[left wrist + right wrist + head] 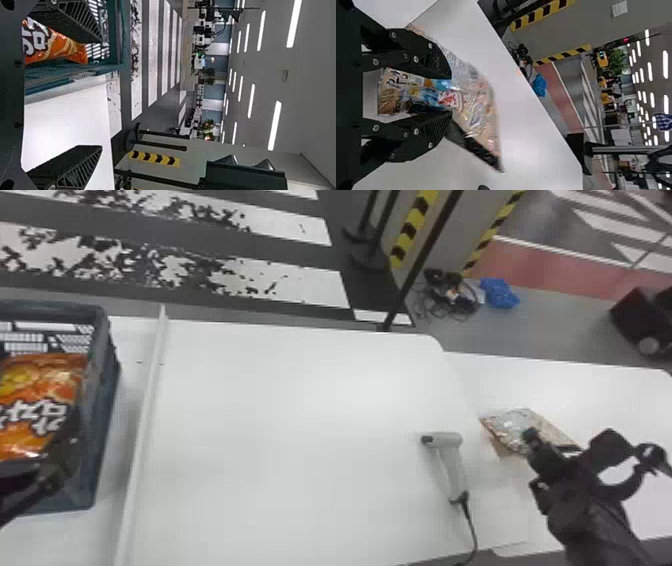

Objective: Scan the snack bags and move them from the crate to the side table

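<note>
Right of the handheld barcode scanner [451, 440], the clear-fronted snack bag [509, 430] lies on the side table [625, 395], between the right gripper's [451, 95] parted fingers; withdraw without snagging it. Well left of the scanner, the left gripper [101, 94] gapes empty; centre it over the orange snack bag [45, 382] in the crate [100, 425].

Noted: glossy, crinkled plastic film on orange snack bag [42, 390]; shiny, creased film on pale snack bag [478, 116]. Recorded matt, hard plastic for crate [100, 440], smooth plastic for scanner [452, 470]. Observed smooth, softly glossy finish on side table [600, 390].
</note>
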